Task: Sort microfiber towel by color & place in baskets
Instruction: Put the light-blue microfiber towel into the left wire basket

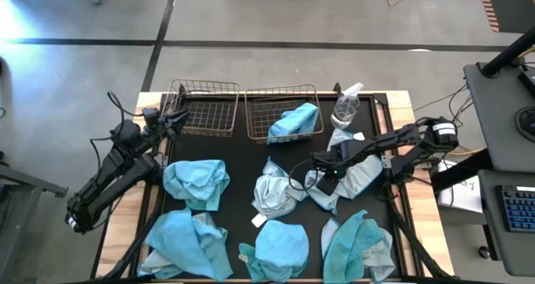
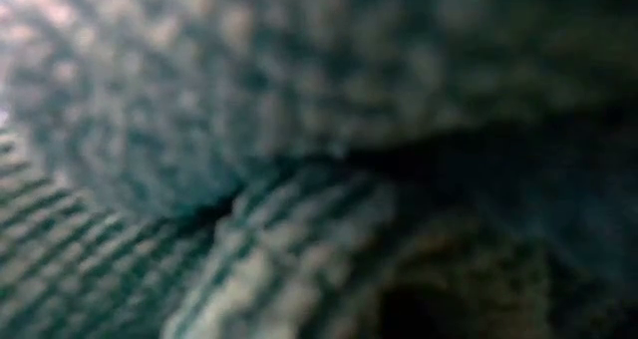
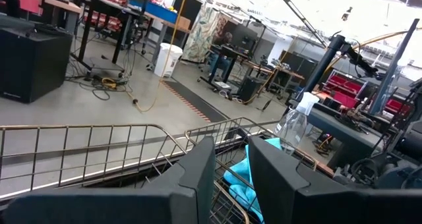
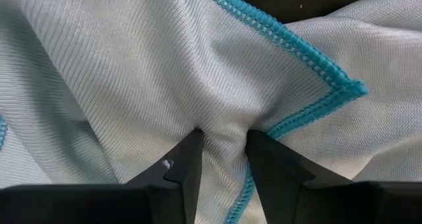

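On the black mat of the desk (image 1: 242,163), right of centre, the right hand (image 1: 324,169) presses down into a pale grey-blue towel (image 1: 355,177), its fingers (image 4: 188,165) pinching a raised fold of the cloth between them. The weave is fine and ribbed, with a turquoise stitched hem (image 4: 290,49). Such cloth looks light, limp and likely to drape or snag, so a bunched ridge near the middle seems a surer hold than a loose corner. One turquoise towel (image 1: 297,121) lies in the right wire basket (image 1: 256,117); the left basket (image 1: 205,109) holds none. More crumpled towels lie across the mat. The left hand (image 3: 227,178) hovers by the left basket, fingers slightly parted and holding nothing. A clear spray bottle (image 1: 345,109) stands beside the baskets.
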Tool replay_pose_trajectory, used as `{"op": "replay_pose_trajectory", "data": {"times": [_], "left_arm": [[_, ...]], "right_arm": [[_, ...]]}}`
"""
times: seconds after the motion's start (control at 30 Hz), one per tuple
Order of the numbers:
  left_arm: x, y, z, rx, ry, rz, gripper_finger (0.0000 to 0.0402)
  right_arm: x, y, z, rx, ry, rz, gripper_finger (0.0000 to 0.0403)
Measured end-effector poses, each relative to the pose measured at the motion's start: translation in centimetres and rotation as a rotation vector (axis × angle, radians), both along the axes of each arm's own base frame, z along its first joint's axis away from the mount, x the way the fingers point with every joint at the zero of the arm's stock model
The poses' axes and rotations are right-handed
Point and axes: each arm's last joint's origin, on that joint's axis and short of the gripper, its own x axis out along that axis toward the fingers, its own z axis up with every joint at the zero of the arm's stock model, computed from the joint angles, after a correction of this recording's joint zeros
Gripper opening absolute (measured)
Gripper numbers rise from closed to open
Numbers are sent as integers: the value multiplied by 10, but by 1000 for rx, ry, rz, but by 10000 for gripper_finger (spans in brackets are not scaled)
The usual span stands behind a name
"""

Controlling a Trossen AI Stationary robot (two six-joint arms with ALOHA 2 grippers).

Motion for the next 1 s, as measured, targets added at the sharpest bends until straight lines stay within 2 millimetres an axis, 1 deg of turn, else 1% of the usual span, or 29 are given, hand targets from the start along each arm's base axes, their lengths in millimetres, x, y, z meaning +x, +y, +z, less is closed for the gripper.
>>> {"op": "replay_pose_trajectory", "data": {"times": [0.1, 0.3, 0.57, 0.7, 0.83, 1.0], "left_arm": [[0, 0, 0, 0, 0, 0, 79], [0, 0, 0, 0, 0, 0, 79], [0, 0, 0, 0, 0, 0, 79], [0, 0, 0, 0, 0, 0, 79], [0, 0, 0, 0, 0, 0, 79], [0, 0, 0, 0, 0, 0, 79]], "right_arm": [[-1, 0, 4, -1, -18, 1, 88], [-3, 0, 10, -2, -46, 0, 18], [-3, 0, 11, -1, -53, -2, 12], [-2, 0, 15, -2, -60, -2, 12], [4, 0, 27, -5, -108, 5, 12], [15, -2, 52, -71, -209, 31, 12]]}}
